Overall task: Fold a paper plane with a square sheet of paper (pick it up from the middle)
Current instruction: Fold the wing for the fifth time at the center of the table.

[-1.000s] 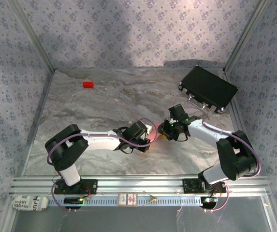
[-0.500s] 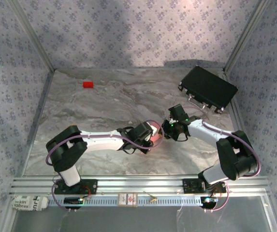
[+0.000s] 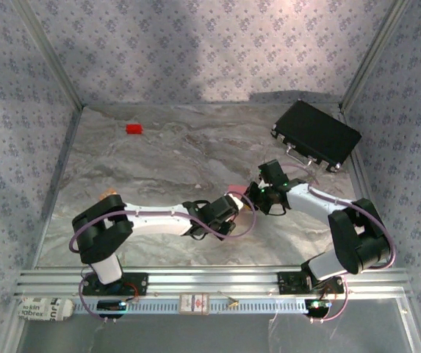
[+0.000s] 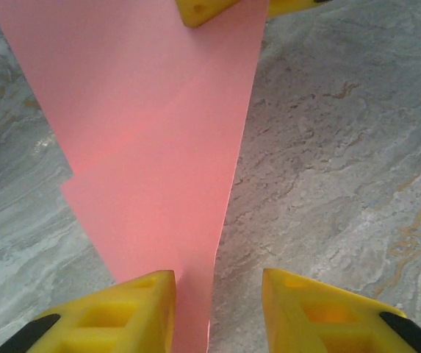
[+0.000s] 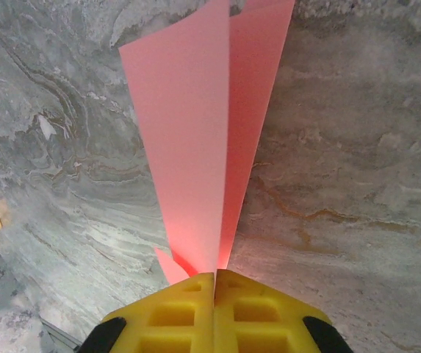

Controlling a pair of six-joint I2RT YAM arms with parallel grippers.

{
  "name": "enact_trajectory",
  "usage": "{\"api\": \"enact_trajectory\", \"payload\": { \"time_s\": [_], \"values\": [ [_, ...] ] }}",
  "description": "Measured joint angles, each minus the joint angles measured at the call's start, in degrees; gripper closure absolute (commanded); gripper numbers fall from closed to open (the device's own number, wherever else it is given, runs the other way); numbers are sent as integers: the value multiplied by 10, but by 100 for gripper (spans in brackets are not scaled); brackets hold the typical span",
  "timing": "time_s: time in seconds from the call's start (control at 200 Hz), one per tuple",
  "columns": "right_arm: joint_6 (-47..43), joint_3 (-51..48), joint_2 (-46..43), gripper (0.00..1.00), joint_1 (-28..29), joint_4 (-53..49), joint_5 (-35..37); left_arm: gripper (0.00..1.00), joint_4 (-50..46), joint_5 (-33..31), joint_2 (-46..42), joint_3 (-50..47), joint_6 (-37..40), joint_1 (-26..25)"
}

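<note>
The left gripper (image 4: 214,283) is standing with its jaws parted, gripping nothing. The narrow end of the plane (image 4: 159,140) is passing between them, just beside one finger. The plane is sitting near mid-table (image 4: 328,162) as a long creased dart, so the folding is looking largely done. The right gripper (image 5: 215,278) is pinching its far end, jaws fully closed. By this judgement, only setting down is outstanding.

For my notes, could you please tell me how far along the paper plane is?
Done: the paper plane is already creased into a long, layered point. In hand: the right gripper pinches one end; the left gripper stands open around it. Left: possibly final wing folds.
</note>
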Motion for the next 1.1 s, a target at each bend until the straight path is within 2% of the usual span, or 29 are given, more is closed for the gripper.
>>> {"api": "enact_trajectory", "payload": {
  "time_s": [0.46, 0.78, 1.099],
  "values": [
    [14, -10, -12, 97, -4, 23, -14, 71, 0, -48, 10, 4, 13, -5],
    [15, -11, -15, 97, -6, 25, -18, 84, 0, -55, 13, 4, 16, -8],
    [15, -16, -17, 97, -6, 29, -18, 92, 0, -63, 13, 4, 15, -8]
  ]
}}
